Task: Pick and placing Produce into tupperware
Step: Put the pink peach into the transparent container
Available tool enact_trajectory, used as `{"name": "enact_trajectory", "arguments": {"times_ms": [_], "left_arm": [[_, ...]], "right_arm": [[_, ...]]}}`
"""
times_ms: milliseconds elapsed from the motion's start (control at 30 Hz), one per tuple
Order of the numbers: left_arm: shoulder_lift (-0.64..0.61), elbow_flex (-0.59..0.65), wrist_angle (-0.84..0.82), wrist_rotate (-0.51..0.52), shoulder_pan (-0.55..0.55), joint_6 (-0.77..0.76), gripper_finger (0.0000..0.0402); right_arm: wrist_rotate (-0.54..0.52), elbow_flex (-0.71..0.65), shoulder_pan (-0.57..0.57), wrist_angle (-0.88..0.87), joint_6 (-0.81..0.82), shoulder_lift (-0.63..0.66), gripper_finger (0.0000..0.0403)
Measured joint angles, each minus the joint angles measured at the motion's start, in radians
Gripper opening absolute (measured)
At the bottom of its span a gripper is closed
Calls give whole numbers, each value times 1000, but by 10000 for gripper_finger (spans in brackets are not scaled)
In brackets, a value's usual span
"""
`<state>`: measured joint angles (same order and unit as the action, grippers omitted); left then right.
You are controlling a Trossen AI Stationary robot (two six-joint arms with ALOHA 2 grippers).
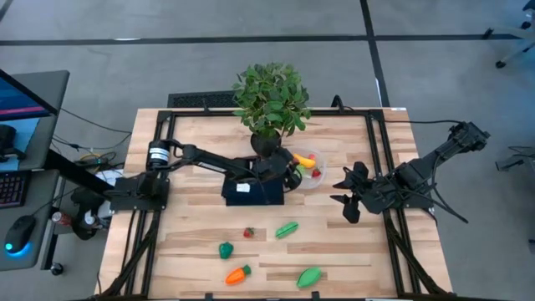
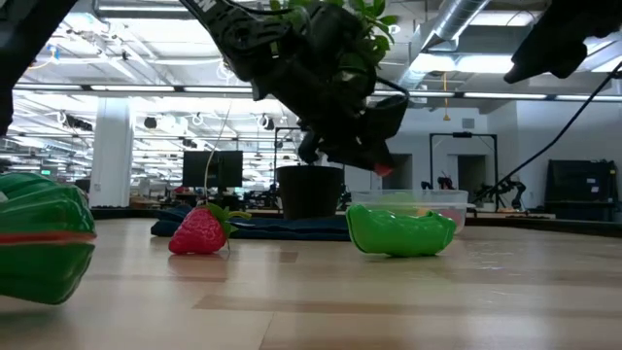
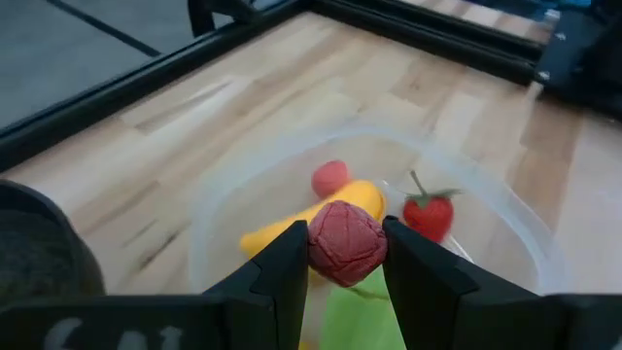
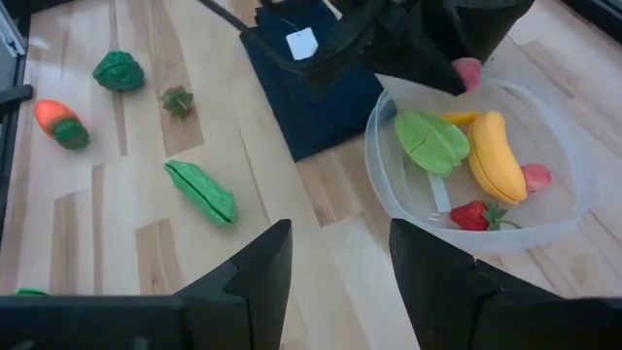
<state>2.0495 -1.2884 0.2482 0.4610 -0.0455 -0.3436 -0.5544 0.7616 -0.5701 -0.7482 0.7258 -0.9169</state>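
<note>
My left gripper (image 3: 347, 255) is shut on a small red berry (image 3: 346, 239) just above the clear round tupperware (image 1: 315, 178). A yellow banana (image 4: 497, 156), a green piece (image 4: 431, 140), a strawberry (image 4: 473, 215) and a pink piece (image 4: 535, 176) lie in the tupperware. A green pod (image 1: 287, 228), a small strawberry (image 1: 248, 232), a green piece (image 1: 226, 249), an orange carrot (image 1: 238, 273) and another green piece (image 1: 309, 277) lie on the table nearer the front. My right gripper (image 1: 344, 197) is open and empty, right of the tupperware. My left gripper pinches the red berry's two opposite sides (image 3: 317, 243) between its two fingers. The fingers come from above, slanting down from the table's left (image 2: 350, 146). The berry (image 2: 383, 168) is lifted clear, over the tupperware's left part.
A leafy potted plant (image 1: 270, 100) stands behind and to the left of the tupperware. A dark blue rectangle with a white label (image 1: 251, 191) lies under my left arm, left of the tupperware. Black rails (image 1: 380, 159) run along the table's sides.
</note>
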Motion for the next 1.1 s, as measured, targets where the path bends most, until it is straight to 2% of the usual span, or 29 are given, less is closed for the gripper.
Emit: {"name": "enact_trajectory", "arguments": {"times_ms": [167, 800, 1100], "left_arm": [[-2, -2, -14, -69, -23, -37, 115], [-2, 0, -16, -81, -17, -3, 116], [-1, 0, -7, -88, -5, 26, 157]], "right_arm": [[-15, 0, 0, -1, -1, 0, 166], [-23, 0, 0, -1, -1, 0, 166], [-23, 0, 1, -1, -4, 0, 166]]}}
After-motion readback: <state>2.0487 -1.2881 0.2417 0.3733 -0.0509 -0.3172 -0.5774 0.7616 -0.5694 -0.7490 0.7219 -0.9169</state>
